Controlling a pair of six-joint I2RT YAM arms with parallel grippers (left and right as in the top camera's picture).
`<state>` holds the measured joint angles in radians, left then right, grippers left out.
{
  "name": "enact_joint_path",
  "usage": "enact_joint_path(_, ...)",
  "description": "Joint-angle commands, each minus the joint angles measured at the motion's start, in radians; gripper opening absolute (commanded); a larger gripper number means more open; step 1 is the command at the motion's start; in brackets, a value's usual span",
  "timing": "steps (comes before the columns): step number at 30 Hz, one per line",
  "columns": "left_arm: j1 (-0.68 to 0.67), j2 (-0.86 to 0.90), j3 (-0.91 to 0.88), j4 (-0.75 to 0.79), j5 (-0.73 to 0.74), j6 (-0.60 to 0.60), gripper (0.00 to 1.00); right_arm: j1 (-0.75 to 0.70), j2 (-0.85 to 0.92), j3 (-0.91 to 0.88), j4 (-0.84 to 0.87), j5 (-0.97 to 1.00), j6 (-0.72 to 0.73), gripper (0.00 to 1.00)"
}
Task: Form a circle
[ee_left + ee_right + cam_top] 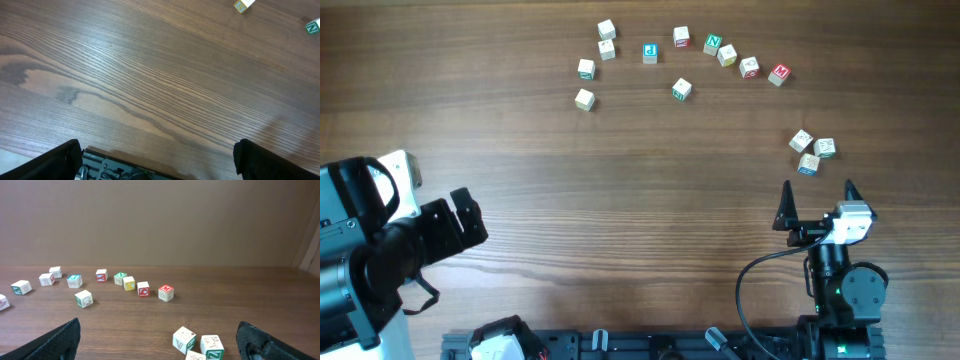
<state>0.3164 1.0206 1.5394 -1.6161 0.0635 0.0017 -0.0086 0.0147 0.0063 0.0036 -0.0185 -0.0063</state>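
Note:
Small pale wooden letter cubes lie in a loose arc (681,38) along the far side of the table, from a left cube (584,99) to a red-lettered cube (778,73). One cube (682,89) sits inside the arc. A cluster of three cubes (810,150) lies apart at the right, just beyond my right gripper (818,190), which is open and holds nothing. The right wrist view shows that cluster (184,339) between the fingers (64,339), and the arc (143,288) farther off. My left gripper (472,220) stands open near the left edge, far from the cubes.
A white base (402,170) stands behind the left arm. A dark rail (620,345) runs along the table's front edge. In the left wrist view two cubes (243,5) show at the top right over bare wood.

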Motion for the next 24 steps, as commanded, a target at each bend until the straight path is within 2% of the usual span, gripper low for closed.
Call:
enact_joint_path(1,0.007,-0.006,-0.005,0.003,-0.009,-0.010,1.00,-0.004,-0.012,-0.001,0.000,-0.019,-0.017,1.00)
enact_joint_path(24,-0.001,-0.006,-0.005,0.003,-0.010,-0.010,1.00,-0.004,-0.010,-0.001,-0.001,-0.019,-0.016,1.00)
